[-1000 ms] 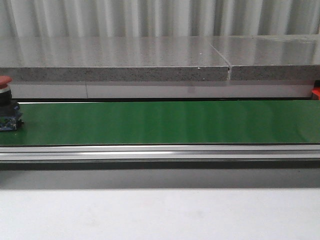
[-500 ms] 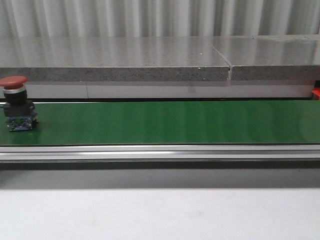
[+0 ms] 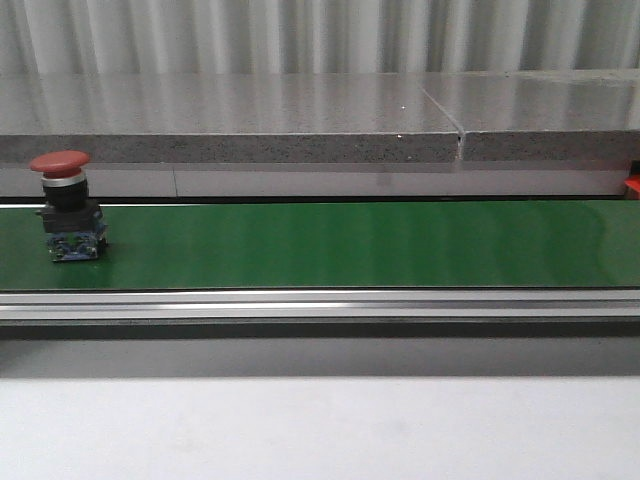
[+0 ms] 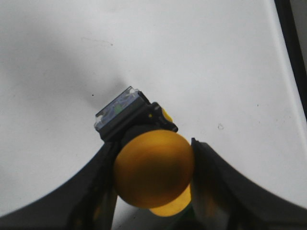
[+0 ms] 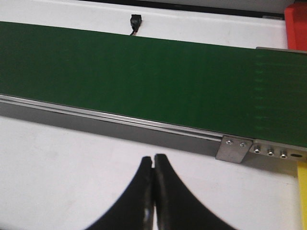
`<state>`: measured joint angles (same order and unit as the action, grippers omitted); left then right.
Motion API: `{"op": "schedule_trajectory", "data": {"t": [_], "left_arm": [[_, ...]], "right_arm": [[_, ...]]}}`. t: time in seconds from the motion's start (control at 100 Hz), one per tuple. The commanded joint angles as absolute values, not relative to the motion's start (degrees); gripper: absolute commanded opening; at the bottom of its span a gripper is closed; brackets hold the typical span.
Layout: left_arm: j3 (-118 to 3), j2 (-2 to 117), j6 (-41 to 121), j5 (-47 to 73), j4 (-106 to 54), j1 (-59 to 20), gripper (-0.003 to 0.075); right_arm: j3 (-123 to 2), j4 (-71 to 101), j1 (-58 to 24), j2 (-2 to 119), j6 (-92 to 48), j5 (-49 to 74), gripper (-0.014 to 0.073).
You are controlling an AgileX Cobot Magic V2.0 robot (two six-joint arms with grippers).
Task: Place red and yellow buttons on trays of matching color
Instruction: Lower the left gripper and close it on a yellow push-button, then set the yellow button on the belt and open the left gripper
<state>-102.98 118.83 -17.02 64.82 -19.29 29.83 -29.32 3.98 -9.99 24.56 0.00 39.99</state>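
Two buttons are visible: a red button (image 3: 61,205) with a domed cap on a dark body and blue base, standing upright at the left end of the green conveyor belt (image 3: 350,245), and a yellow button (image 4: 151,165) with a glossy round cap. The left gripper (image 4: 152,179) hangs above a white surface (image 4: 72,72), fingers clamped on the yellow button's cap. The right gripper (image 5: 153,191) hovers near the belt's metal rail (image 5: 120,125), fingers pressed together, holding nothing.

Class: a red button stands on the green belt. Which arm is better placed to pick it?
Probably the right: its gripper is shut and empty, near the belt. The left gripper holds a yellow button.
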Motion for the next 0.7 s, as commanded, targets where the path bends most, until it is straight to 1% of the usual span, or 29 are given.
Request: {"op": "schedule_trajectory", "data": {"t": [0.0, 0.11, 0.28, 0.39, 0.51, 0.69], "left_arm": [[-105.1, 112.8, -14.0, 65.4, -18.5, 29.8, 0.0097], [-105.1, 109.9, -11.3, 66.0, -15.3, 29.8, 0.0078], [-104.9, 106.9, -3.5, 70.0, -15.7, 29.8, 0.0045], [-104.3, 105.1, -2.3, 71.4, -17.7, 29.8, 0.0025], [-101.7, 102.4, -0.4, 70.3, -19.2, 28.4, 0.0006], [-94.5, 98.7, 2.0, 68.8, -19.5, 25.7, 0.0006]], "right_arm": [[-30.7, 4.3, -10.0, 24.8, -0.7, 36.5, -0.0069], [-30.7, 4.3, -10.0, 24.8, -0.7, 36.5, -0.0069], [-30.7, 4.3, -10.0, 24.8, -0.7, 36.5, -0.0069], [-30.7, 4.3, -10.0, 24.8, -0.7, 36.5, -0.0069], [-30.7, 4.3, -10.0, 24.8, -0.7, 36.5, -0.0069], [-30.7, 4.3, -10.0, 24.8, -0.7, 36.5, -0.0069]]}}
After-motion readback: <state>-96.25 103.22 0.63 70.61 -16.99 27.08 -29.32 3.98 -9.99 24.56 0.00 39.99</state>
